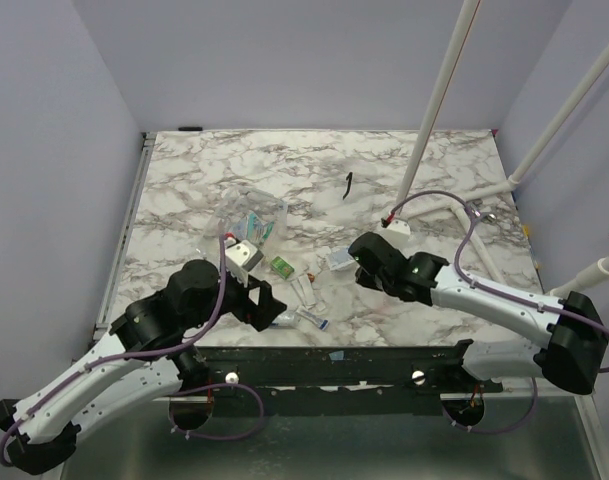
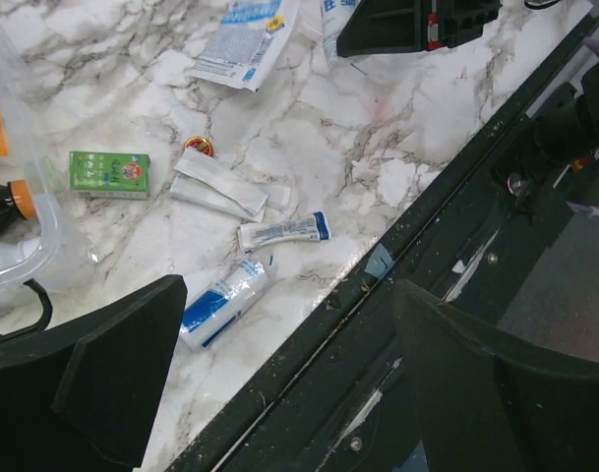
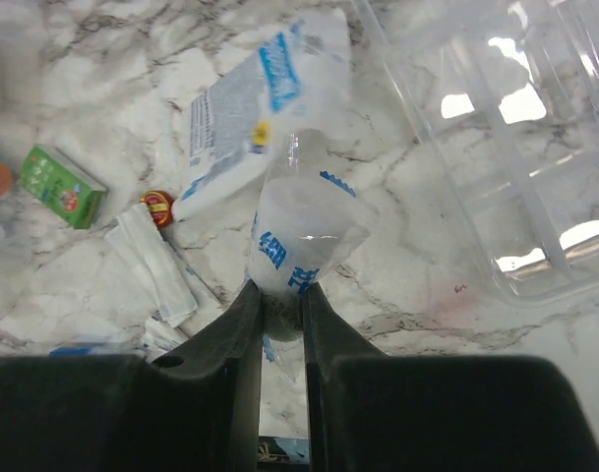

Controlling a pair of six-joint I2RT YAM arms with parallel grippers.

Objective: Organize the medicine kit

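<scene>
Clear kit box: packets, orange-capped bottle | right pincer: pinching sachet

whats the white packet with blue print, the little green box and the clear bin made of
White blue-printed packet in the right tool: thin glossy plastic film, crinkled and part see-through. Small green box: likely printed cardboard, crisp folded edges. Clear compartmented bin: rigid transparent plastic, bright glare, moulded dividers.
</scene>
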